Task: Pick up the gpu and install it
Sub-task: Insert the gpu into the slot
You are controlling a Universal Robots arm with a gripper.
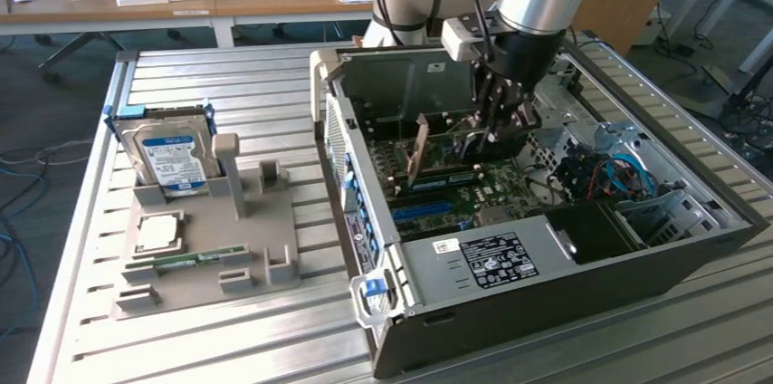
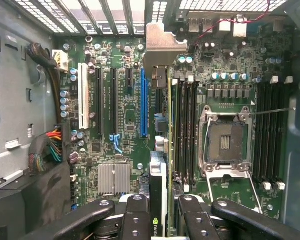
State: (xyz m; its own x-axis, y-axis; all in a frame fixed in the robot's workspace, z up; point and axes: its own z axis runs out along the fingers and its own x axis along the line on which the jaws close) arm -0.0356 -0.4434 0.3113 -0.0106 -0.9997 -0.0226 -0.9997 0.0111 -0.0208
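Tool [image 1: 498,126] and card are down inside the open computer case [image 1: 531,302], which lies on its side on the half of the slatted tabletop [image 1: 242,330] at the exterior view's right. The jaws are closed across the thickness of the gpu [image 2: 159,165] and hold it edge-on over the motherboard [image 2: 115,150], its silvery bracket [image 2: 162,46] reaching toward the case's vented rear wall. How high the card hangs above the board cannot be told. In the wrist view the card's line runs between the blue expansion slot [image 2: 143,102] and the nearest bank of memory modules [image 2: 185,130], just beside the slot and apparently not over it. That is the main risk: pressed down on this line, the edge connector would likely land on board components and not in a socket, and could scrape or bend something. The memory modules stand close alongside, so a small sideways slip could knock the card against them. The bracket must meet its opening in the rear wall, and if it catches on the metal there the card may twist. The grip is narrow on a long card, so any such snag could pivot it between the jaws. The blue-labelled hard drive [image 1: 169,153] sits well apart in the grey holder [image 1: 271,248] near the tabletop's opposite edge.
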